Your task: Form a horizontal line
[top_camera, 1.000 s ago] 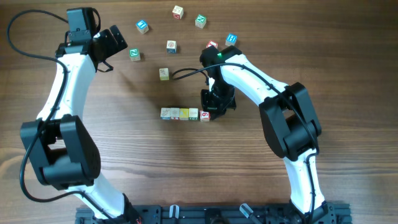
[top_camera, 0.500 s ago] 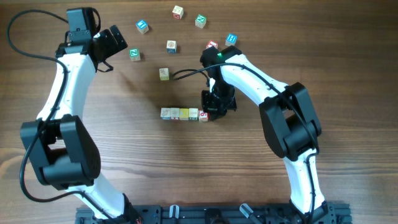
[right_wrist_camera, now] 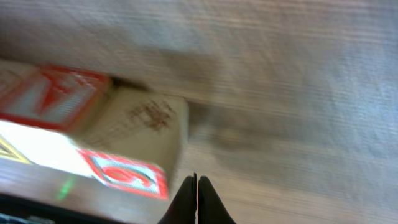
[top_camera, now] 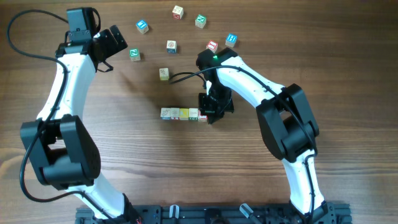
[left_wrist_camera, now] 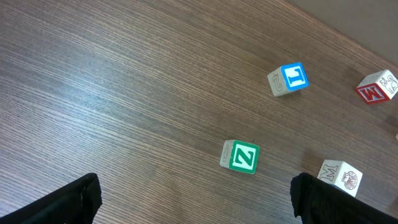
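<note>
My right gripper (right_wrist_camera: 196, 193), closed on nothing, has slid sideways in the last second, nudging the red-marked whitish wooden cube (right_wrist_camera: 134, 143) just beside its tips against the horizontal line (top_camera: 180, 114) of small alphabet cubes on the counter (top_camera: 186, 162), likely completing the row.

The brown wood-grain table (top_camera: 348, 50) carries the horizontal line (top_camera: 183, 114) near its middle: small cubes set edge to edge, whitish and yellow, with a red-marked one at its right end. Farther back lie loose cubes, mostly well apart: a pale cube (top_camera: 163, 73) nearest the row, a green Z cube (top_camera: 134, 54), a blue cube (top_camera: 142, 26), a whitish cube (top_camera: 171, 46), a red-marked cube (top_camera: 178, 11) and a green cube (top_camera: 200, 20). A red cube (top_camera: 212, 45) lies just beside a second blue cube (top_camera: 231, 40).
</note>
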`<action>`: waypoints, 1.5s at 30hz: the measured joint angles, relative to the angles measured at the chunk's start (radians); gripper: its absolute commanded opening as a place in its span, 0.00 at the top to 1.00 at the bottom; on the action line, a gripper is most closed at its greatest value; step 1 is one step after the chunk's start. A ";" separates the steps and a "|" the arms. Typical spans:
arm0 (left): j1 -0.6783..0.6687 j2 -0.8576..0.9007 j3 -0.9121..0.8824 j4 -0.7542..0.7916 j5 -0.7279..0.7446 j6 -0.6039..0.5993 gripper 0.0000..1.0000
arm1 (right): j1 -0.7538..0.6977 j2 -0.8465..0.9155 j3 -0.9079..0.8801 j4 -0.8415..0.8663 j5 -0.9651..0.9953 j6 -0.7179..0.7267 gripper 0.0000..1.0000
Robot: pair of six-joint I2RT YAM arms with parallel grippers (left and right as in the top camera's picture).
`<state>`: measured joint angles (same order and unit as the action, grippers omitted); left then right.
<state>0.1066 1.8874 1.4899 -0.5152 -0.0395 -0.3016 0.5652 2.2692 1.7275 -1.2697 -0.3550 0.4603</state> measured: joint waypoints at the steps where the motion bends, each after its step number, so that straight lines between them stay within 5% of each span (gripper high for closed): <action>1: 0.000 0.000 0.000 0.000 0.000 0.000 0.00 | -0.003 0.000 0.000 -0.027 0.001 -0.002 0.96; 5: 0.000 0.000 0.000 0.000 0.000 0.000 0.00 | -0.065 -0.034 0.012 -0.085 0.023 -0.020 0.96; 12: 0.000 0.000 0.000 0.000 0.000 0.000 0.00 | 0.008 -0.401 0.039 -0.019 0.263 0.068 0.96; 19: 0.000 0.000 0.000 0.000 0.000 0.000 0.00 | 0.119 -0.401 -0.190 0.270 0.329 0.155 0.96; 29: 0.000 0.000 0.000 -0.001 0.000 0.000 0.00 | 0.149 -0.395 -0.489 0.509 0.166 0.315 0.96; 45: 0.000 0.000 0.000 0.000 0.000 0.000 0.00 | 0.150 -0.394 -0.538 0.647 0.153 0.366 0.96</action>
<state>0.1066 1.8874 1.4899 -0.5152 -0.0395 -0.3016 0.7147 1.8748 1.1896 -0.6228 -0.2024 0.8265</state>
